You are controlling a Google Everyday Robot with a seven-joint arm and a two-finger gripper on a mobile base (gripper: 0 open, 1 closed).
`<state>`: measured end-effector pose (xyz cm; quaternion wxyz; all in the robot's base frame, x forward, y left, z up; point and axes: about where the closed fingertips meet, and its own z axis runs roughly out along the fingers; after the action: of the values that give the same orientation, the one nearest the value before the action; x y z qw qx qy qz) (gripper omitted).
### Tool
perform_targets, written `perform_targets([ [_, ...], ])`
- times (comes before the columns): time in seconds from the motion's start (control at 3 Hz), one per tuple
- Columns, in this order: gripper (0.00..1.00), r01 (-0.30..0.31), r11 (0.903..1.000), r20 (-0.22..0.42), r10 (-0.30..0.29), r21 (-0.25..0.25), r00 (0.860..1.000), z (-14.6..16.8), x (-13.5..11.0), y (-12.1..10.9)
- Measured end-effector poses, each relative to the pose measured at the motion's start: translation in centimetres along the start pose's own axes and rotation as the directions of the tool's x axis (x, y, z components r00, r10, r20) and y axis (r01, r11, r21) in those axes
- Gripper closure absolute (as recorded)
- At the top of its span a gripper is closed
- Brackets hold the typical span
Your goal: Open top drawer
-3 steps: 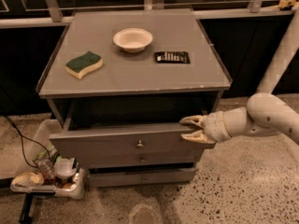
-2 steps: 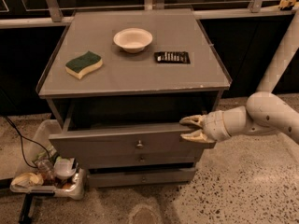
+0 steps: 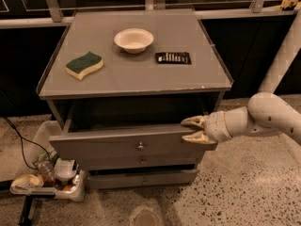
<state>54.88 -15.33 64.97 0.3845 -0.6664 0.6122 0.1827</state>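
Firstly, the cabinet [image 3: 217, 100] carried a grey surface [image 3: 141, 76] with three things on it: a white bowl [image 3: 133, 40] towards the cabinet's back, a green and yellow sponge [image 3: 84, 65] near the cabinet's left edge, and a flat black packet [image 3: 173, 57] just right of the bowl. On the speckled floor [image 3: 244, 187] at the cabinet's left foot sat a tub [image 3: 47, 180] full of clutter, with a black cable [image 3: 18, 139] trailing beside it. A pale pillar [image 3: 282, 55] slanted up at the cabinet's right.

Nothing lay across the cabinet's front. The top drawer [image 3: 103, 147] stood out from the cabinet's upper opening, leaving a dark gap behind its panel. Its front was plain grey, the tallest of the three, with one small round knob [image 3: 140, 146] at centre. Two slimmer drawers [image 3: 160, 162] sat below it.

The white arm [image 3: 263, 114] reached in from the cabinet's right. The tool [image 3: 195, 129] was at the top drawer's upper right corner, fingers spread, one above the panel's top edge and one in front.
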Motion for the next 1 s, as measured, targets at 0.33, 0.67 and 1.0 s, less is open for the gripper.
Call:
perform_targets([
  [0.33,0.12,0.007,0.9999,0.016,-0.007,-0.007,1.0,-0.1,0.1,0.4],
  [0.67,0.06,0.026,0.999,0.064,-0.024,-0.035,0.998,-0.2,0.9,2.3],
  [1.0,0.28,0.027,0.999,0.065,-0.024,-0.036,0.998,-0.3,0.5,2.2],
])
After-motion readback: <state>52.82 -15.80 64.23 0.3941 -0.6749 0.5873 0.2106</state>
